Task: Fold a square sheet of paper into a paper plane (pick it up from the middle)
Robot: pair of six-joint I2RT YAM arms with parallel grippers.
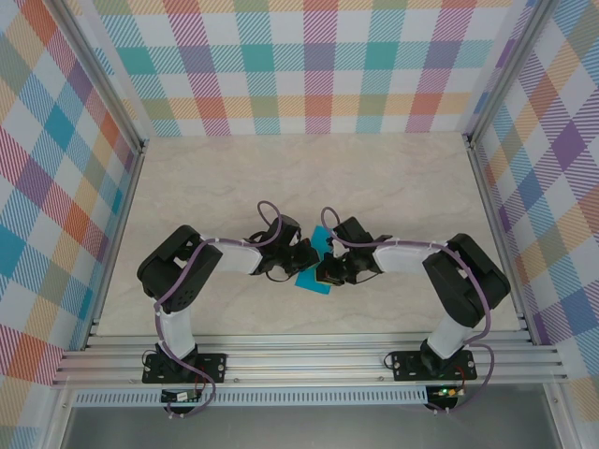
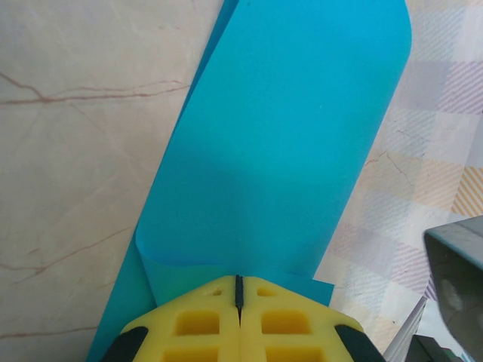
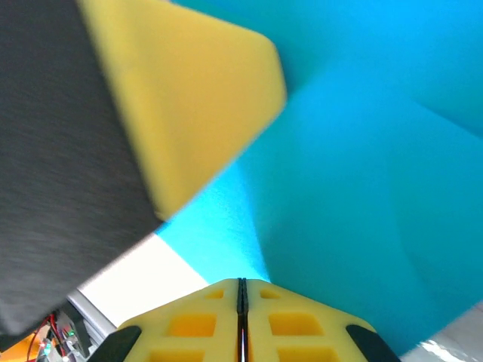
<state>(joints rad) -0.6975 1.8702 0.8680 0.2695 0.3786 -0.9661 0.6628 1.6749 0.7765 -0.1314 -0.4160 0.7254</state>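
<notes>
The teal-blue square sheet of paper [image 1: 314, 280] lies under my two grippers on the table. In the left wrist view the sheet [image 2: 287, 136] runs away from the jaws, bent over itself in a loose curl just ahead of the tips. My left gripper [image 1: 306, 256] [image 2: 239, 280] is shut on the sheet's near edge. My right gripper [image 1: 328, 270] [image 3: 241, 283] is easing open on the sheet [image 3: 362, 188] from the opposite side. A blurred yellow left finger [image 3: 196, 98] shows close above it.
The pale marble table [image 1: 309, 178] stretches behind the grippers, with plaid walls [image 1: 309, 65] at the back and both sides. An aluminium rail [image 1: 309, 360] runs along the near edge. A grey part of the right arm [image 2: 460, 264] sits close beside the left gripper.
</notes>
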